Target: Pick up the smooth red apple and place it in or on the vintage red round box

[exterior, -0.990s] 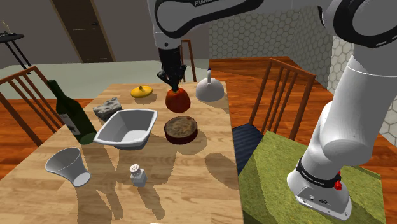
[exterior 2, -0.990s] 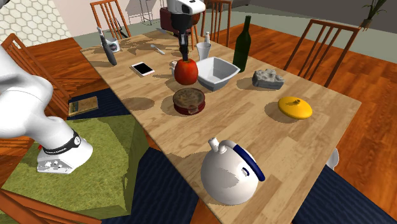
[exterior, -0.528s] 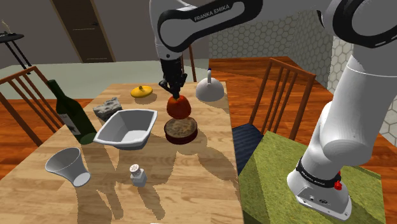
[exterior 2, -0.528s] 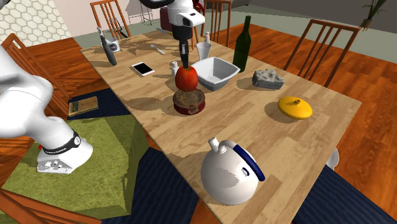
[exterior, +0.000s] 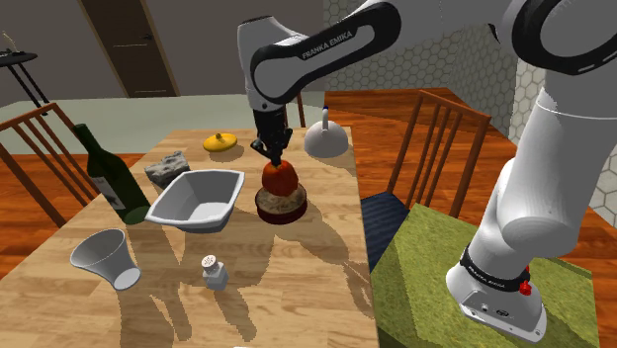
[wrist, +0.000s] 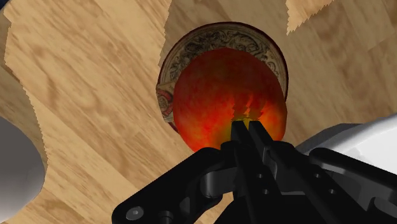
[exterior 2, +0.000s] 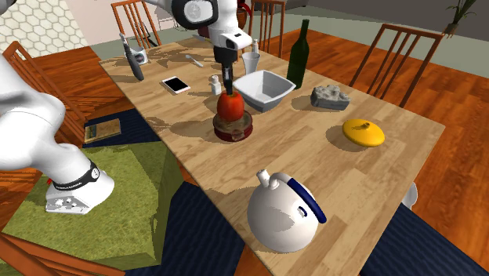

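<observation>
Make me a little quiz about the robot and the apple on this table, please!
1. True or false: the apple is over the white bowl.
2. Pick one: what is the gripper shut on? A the apple, B the kettle, C the salt shaker.
3. Fill the gap: the tall bottle near the table's edge is dark ____.

Key: 1 false, it is over the round box. 2 A, the black fingers pinch the apple's top. 3 green.
</observation>
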Robot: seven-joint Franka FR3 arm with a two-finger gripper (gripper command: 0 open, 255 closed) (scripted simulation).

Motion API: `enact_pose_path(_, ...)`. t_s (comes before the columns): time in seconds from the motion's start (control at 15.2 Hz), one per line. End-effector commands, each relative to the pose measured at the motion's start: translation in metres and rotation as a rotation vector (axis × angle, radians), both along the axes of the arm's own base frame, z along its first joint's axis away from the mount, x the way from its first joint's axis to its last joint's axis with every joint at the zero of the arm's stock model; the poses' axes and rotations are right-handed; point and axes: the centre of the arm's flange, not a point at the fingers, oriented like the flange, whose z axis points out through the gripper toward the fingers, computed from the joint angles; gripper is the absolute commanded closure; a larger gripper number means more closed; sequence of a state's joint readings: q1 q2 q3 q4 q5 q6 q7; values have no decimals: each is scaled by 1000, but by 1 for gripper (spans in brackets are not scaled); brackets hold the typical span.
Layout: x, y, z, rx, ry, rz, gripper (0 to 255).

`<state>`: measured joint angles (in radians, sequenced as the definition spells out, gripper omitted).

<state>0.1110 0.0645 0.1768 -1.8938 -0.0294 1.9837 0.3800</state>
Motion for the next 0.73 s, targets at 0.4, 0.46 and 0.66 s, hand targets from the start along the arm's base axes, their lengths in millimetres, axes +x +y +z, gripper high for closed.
enact_pose_path(0.4,0,1,-22,0,-1,0,255)
enact_pose_path(0.46,0,1,-22,0,-1,0,255)
enact_pose_path(0.66,0,1,-22,0,-1,0,255)
